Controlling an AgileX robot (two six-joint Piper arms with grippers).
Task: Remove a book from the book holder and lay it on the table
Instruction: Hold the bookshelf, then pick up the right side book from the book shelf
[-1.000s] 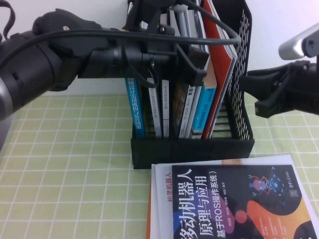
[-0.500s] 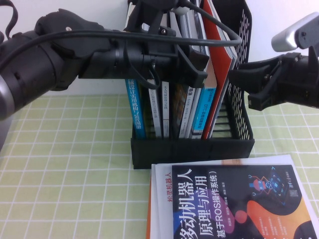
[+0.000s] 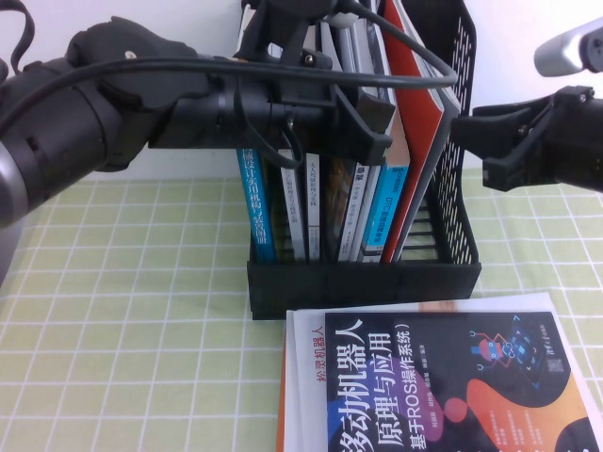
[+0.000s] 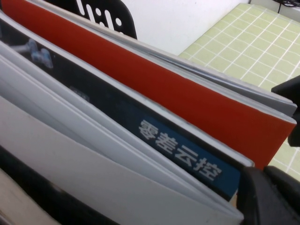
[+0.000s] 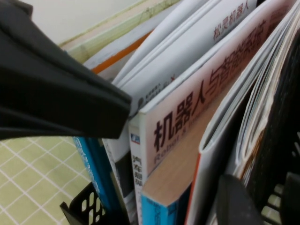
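Centrally in the high view, the book holder (image 3: 363, 282) stands on the green-checked tabletop (image 3: 122, 282), packed with upright books (image 3: 311, 202); the pale task book cannot be singled out among them. The left end effector (image 3: 375, 127) sits at the books' top edges, upper centre; whether it grips anything cannot be told. The right end effector (image 3: 474, 151) hovers at centre right, beside the holder's mesh wall, partly open and empty. A black and orange book (image 3: 452, 386) lies flat at lower right.

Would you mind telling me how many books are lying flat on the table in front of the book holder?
1 for certain: the black and orange book lies flat before the book holder. Pale and orange edges beneath it may belong to hidden books.
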